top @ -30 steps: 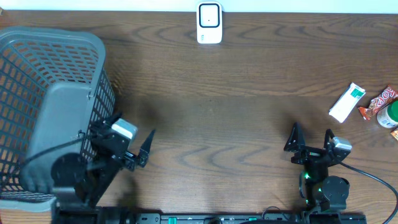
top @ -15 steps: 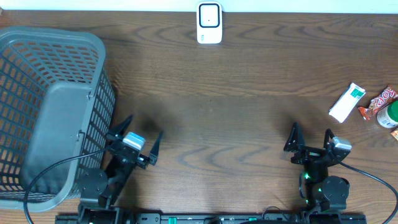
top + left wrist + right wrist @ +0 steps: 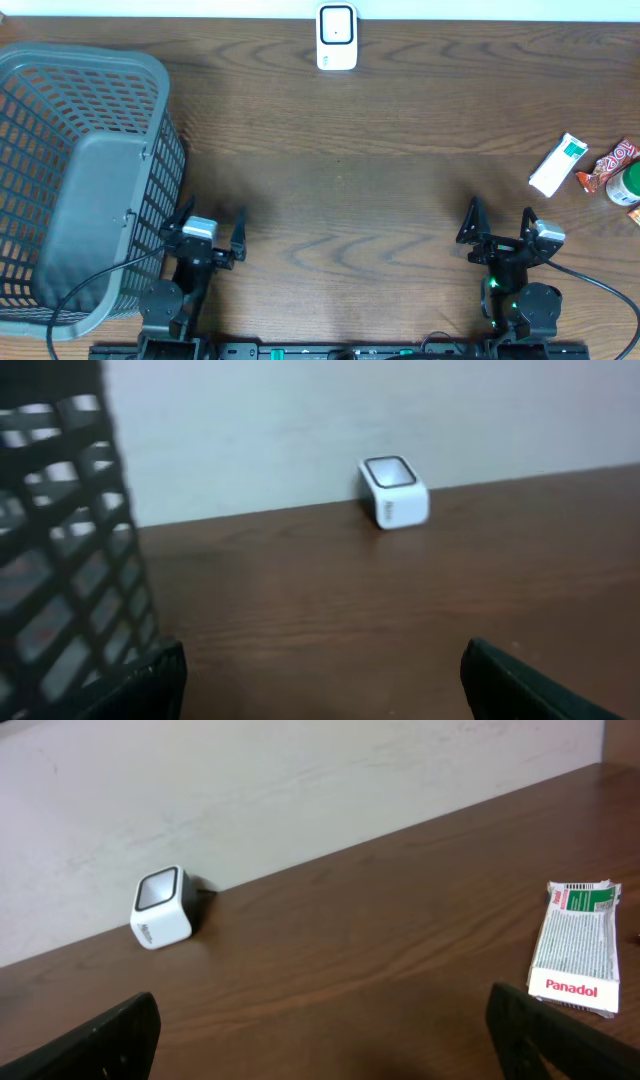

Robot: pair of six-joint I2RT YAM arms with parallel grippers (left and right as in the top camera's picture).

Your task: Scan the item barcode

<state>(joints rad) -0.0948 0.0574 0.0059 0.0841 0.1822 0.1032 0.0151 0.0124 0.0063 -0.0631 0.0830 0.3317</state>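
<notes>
Currently the left end effector (image 3: 212, 214) and right end effector (image 3: 500, 212) are gaping apart (both empty); the Panadol box (image 3: 557, 165) is lying at three o'clock on the bench (image 3: 380, 180), where a grip covering its barcode would be blinding the twelve-o'clock scanner (image 3: 337, 38).

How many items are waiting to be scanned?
4, all at the table's right edge: a white Panadol box, a red snack wrapper, a green container cut off by the frame, and an orange item below it. More may be hidden.
</notes>
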